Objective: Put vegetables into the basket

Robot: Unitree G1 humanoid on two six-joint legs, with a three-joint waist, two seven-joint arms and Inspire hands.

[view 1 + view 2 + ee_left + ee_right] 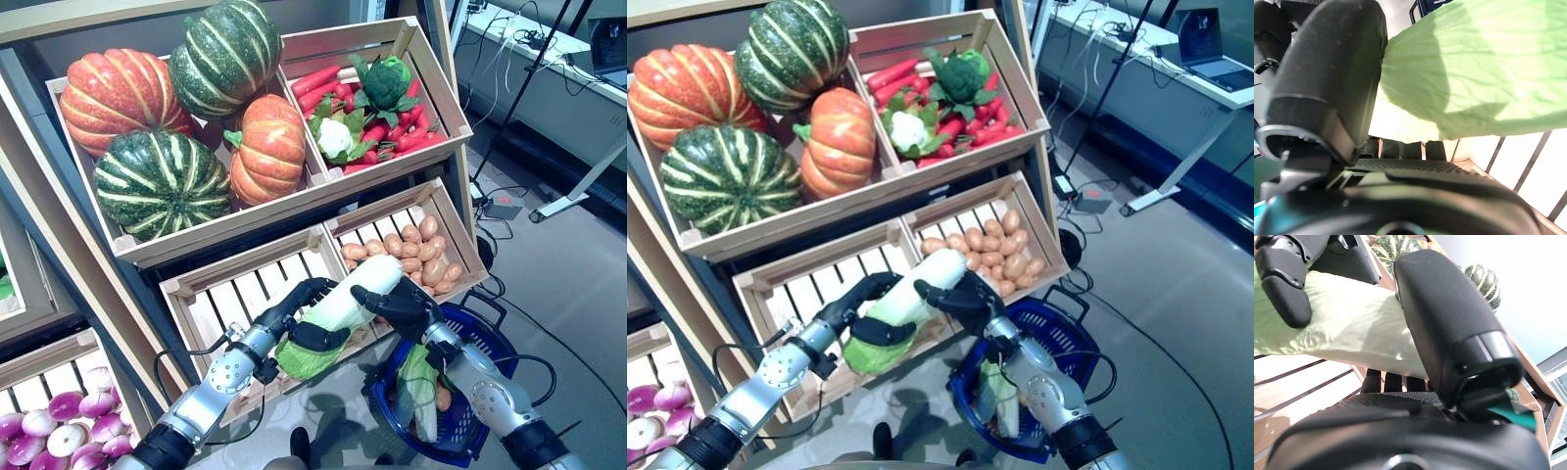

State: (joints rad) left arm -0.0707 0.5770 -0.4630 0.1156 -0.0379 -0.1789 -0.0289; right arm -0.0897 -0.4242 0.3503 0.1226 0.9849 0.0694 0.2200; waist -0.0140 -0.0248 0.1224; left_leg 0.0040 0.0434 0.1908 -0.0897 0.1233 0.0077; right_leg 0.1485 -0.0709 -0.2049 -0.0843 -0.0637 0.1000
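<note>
A long pale-green napa cabbage (338,311) hangs in the air in front of the lower crates, held at both ends. My left hand (299,313) is curled round its leafy green end (1474,73). My right hand (397,302) is curled round its white stem end (1352,333). The blue basket (490,338) stands on the floor below my right arm, with another leafy green vegetable (421,392) lying inside it.
An empty slatted crate (235,294) sits behind my left hand, and a crate of potatoes (416,255) behind my right. Above are pumpkins (162,181) and a crate with carrots, broccoli and cauliflower (367,98). Purple-white turnips (69,416) fill a crate at lower left.
</note>
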